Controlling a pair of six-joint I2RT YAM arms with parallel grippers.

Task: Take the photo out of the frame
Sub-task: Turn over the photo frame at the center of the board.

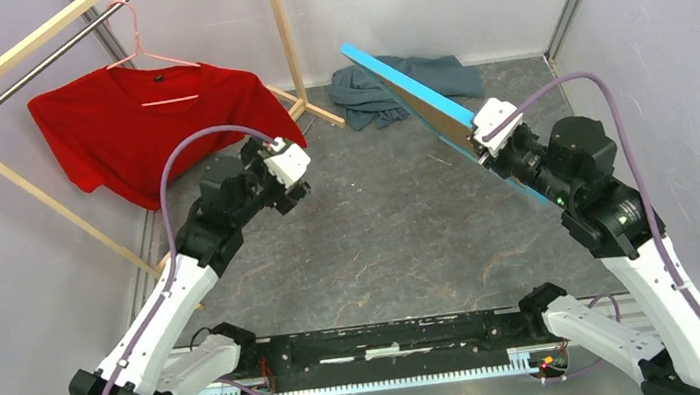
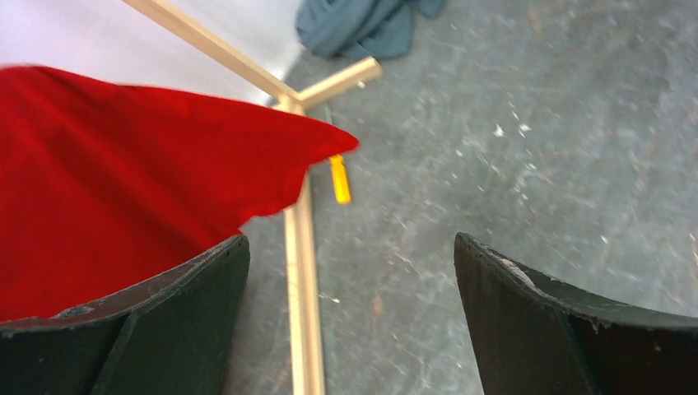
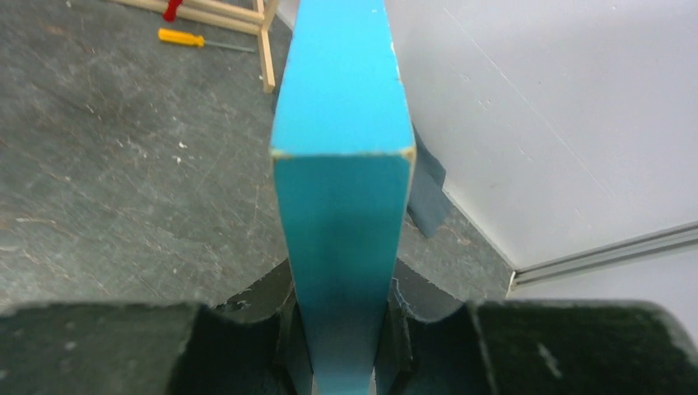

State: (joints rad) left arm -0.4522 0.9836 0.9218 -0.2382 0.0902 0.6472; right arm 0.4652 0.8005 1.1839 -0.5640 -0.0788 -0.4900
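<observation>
Grey scuffed table [image 1: 382, 244] under both my arms. Wooden clothes rack [image 1: 284, 34] at far left, a red T-shirt [image 1: 145, 122] hanging from it on a pink hanger [image 1: 153, 62]. The frame [image 1: 411, 84] is at far right, lifted off the table and tilted, its light-blue side facing up; it is seen nearly edge-on, so the photo cannot be made out. Crumpled grey-blue cloth [image 1: 359, 96] lies on the table behind the frame. My right gripper [image 1: 485, 144] pinches the frame's near rail, fingers tight on both sides. My left gripper [image 2: 351, 247] hangs spread wide, nothing in it, near the shirt's hem. Small yellow screwdriver [image 3: 183, 37] lies by the rack's foot
</observation>
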